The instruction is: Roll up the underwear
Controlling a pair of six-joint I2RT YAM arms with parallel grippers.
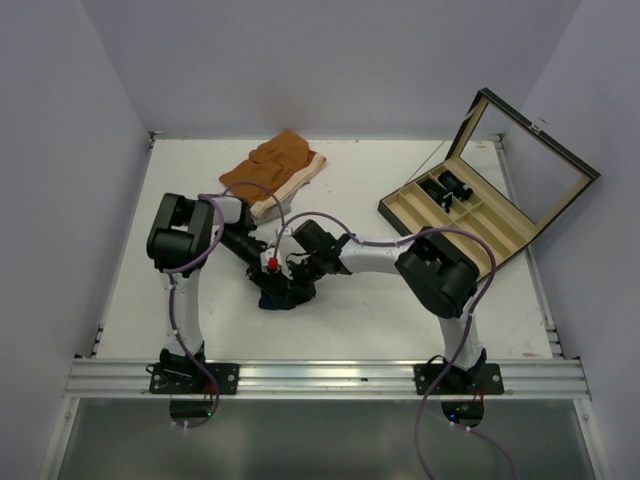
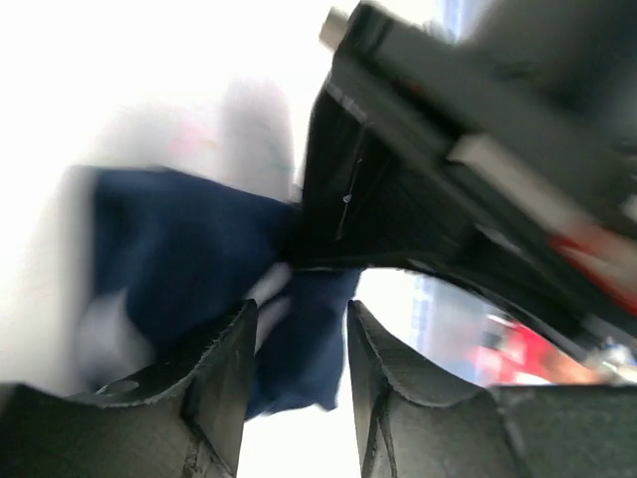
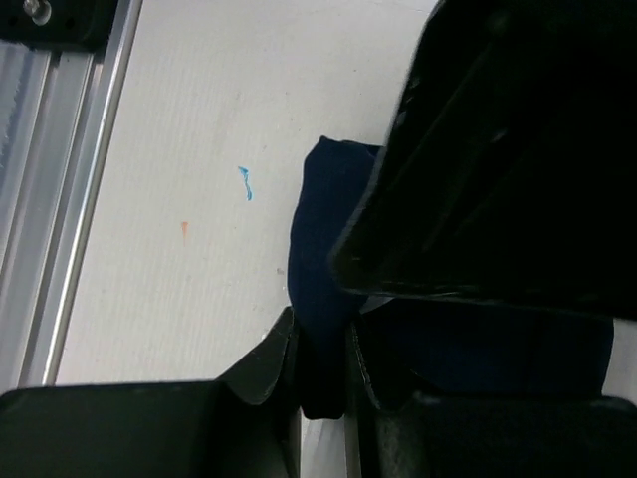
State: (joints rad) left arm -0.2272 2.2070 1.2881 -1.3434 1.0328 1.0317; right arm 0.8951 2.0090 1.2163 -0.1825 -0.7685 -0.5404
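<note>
The navy underwear (image 1: 272, 298) lies bunched on the white tabletop (image 1: 380, 310) just ahead of the arm bases, where both arms converge. The left end effector (image 2: 300, 329) is opening at one fold and the right end effector (image 3: 320, 331) pinches another. Each black end effector crowds the other's wrist view. Orange-brown shorts (image 1: 268, 170) lie at the far edge, and an open compartmented case (image 1: 430, 236) sits well apart to the right.

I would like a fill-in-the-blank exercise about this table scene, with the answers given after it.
1. The right hand pinches the underwear, whose colour is ___.
2. The lid of the case on the right stands ___.
3. The orange-brown shorts lie near the ___ edge of the table.
Answers: navy; open; far.
</note>
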